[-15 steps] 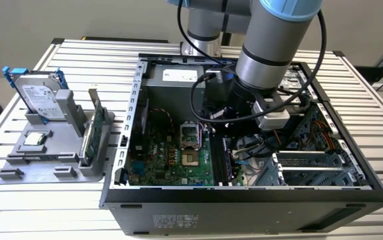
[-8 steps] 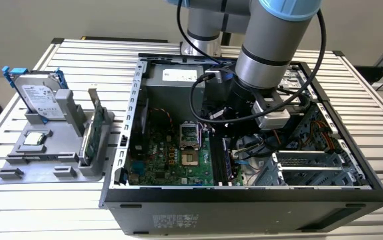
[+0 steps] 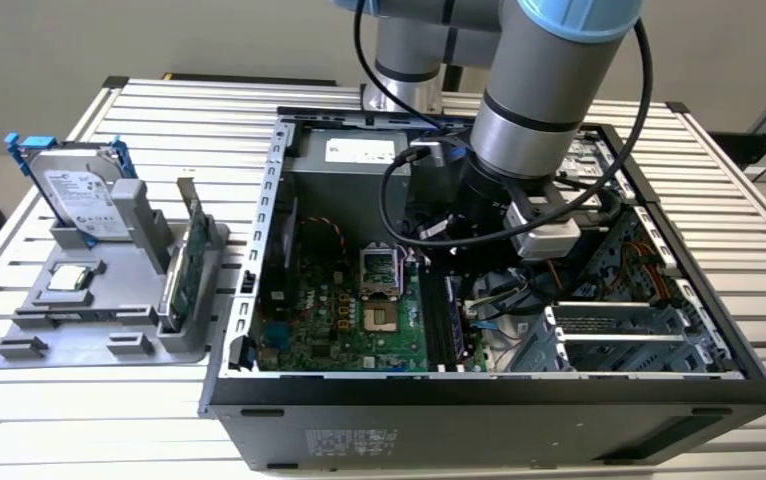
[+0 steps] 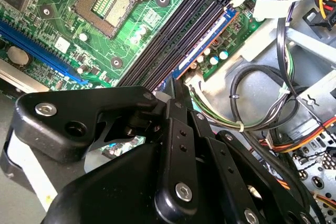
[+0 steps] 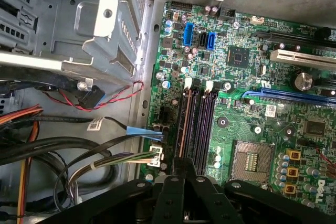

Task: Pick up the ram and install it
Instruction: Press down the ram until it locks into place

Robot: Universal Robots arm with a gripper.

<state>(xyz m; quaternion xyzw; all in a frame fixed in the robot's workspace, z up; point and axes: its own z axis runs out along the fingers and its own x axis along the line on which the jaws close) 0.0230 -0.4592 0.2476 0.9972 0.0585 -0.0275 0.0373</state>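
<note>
In the exterior view the arm [image 3: 543, 110] is reached down into the open computer case [image 3: 490, 388], which is laid on the slatted table [image 3: 90, 410] at the centre of the scene. The wrist is seen toward 3 o'clock of the processor socket [image 3: 378, 270], and the long black memory slots [image 3: 447, 320] are found at about 3 o'clock of that socket. In both wrist views the gripper [image 4: 177, 85] [image 5: 184, 169] is poised just above one end of the memory slots [image 4: 178, 30] [image 5: 197, 124], close beside a bundle of cables [image 4: 247, 103]. How far the claw is open, and whether anything is clamped in it, cannot be told. A blue ram stick stands in the outermost slot, on the side by the cables; a blue-green sliver [image 4: 123, 145] is glimpsed through the gripper's black linkage in the second wrist view, but what it is cannot be told. At 9 o'clock of the case, in the exterior view, a grey tray [image 3: 103, 325] is set on the table, with a hard drive [image 3: 83, 195] stood upright in it and a tall green card [image 3: 194, 265] held on edge just beside the case wall.
</note>
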